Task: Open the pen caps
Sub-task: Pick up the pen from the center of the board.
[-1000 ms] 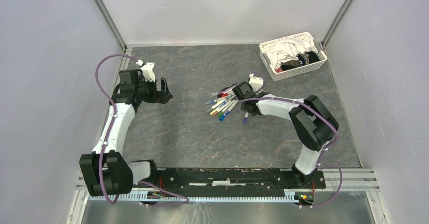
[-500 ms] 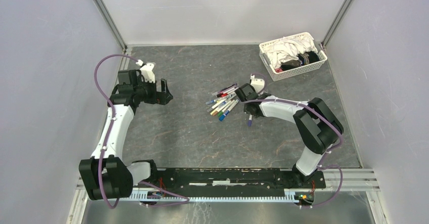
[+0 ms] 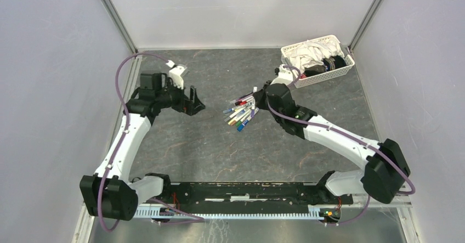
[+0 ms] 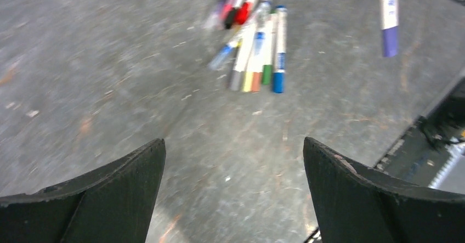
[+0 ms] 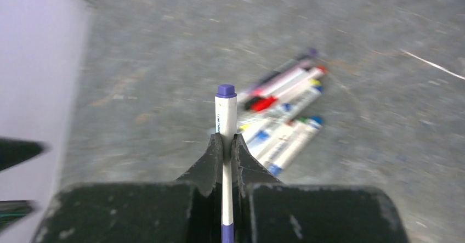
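Left pincer (image 3: pixel 194 101) hangs with its jaws spread wide and nothing between them, at 9 o'clock from the heap of pens (image 3: pixel 241 114) lying on the grey table (image 3: pixel 219 150). Right pincer (image 5: pixel 226 141), at the heap's 1 o'clock, is clamped tight on one white pen (image 5: pixel 226 117) lifted clear of the table, its purple cap (image 5: pixel 226 90) on. Farther out at 2 o'clock, well apart, stands a white basket (image 3: pixel 307 81).

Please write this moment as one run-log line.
right gripper: shut on purple-ended pen | left gripper: open, empty | other pens: lying in pile
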Robot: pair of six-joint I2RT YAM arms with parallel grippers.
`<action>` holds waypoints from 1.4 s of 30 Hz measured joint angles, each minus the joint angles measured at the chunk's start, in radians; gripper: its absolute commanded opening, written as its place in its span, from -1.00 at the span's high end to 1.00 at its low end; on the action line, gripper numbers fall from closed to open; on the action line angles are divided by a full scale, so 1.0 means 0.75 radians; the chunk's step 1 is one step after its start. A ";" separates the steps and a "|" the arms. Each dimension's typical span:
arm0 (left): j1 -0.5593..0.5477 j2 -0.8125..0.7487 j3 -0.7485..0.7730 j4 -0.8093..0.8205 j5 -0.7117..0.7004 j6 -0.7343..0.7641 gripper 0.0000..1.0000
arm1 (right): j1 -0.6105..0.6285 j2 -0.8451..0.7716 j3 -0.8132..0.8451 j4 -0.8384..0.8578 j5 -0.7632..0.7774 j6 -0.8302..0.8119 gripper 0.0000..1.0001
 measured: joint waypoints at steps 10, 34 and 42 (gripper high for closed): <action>-0.306 0.093 0.101 0.026 0.109 -0.202 -1.00 | 0.224 0.015 0.057 0.344 -0.052 0.103 1.00; -0.403 0.135 0.104 0.060 0.244 -0.312 0.80 | 0.313 0.106 0.123 0.476 0.021 0.217 0.88; -0.404 0.113 0.104 -0.058 0.120 -0.133 0.95 | 0.232 0.102 0.123 0.461 -0.216 0.112 -0.43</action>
